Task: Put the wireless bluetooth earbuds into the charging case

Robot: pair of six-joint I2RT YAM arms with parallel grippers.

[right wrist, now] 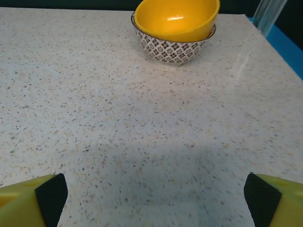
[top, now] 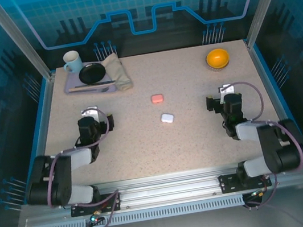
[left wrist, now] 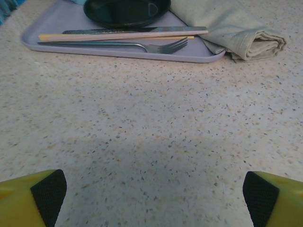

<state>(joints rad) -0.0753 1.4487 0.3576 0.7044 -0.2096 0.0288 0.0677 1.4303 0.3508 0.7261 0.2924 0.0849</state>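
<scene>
Two small rounded charging cases lie shut at mid-table: a salmon-pink case (top: 157, 98) and, just nearer and to its right, a white case (top: 167, 118). The earbuds are out of view. My left gripper (top: 89, 112) rests low over the table well left of the cases, and my right gripper (top: 227, 89) well right of them. Both point toward the far edge. The left gripper (left wrist: 151, 201) stands open over bare tabletop, its black pads (left wrist: 48, 193) wide apart. The right gripper (right wrist: 154, 201) is open as well, with nothing between its fingers.
A lilac tray (top: 71, 87) at the back left carries a black plate (top: 92, 73), fork (left wrist: 118, 46) and chopsticks (left wrist: 118, 35), with a light blue mug (top: 72, 61) and folded cloth (top: 117, 70). A yellow bowl (top: 217, 57) stacked in a patterned one sits back right.
</scene>
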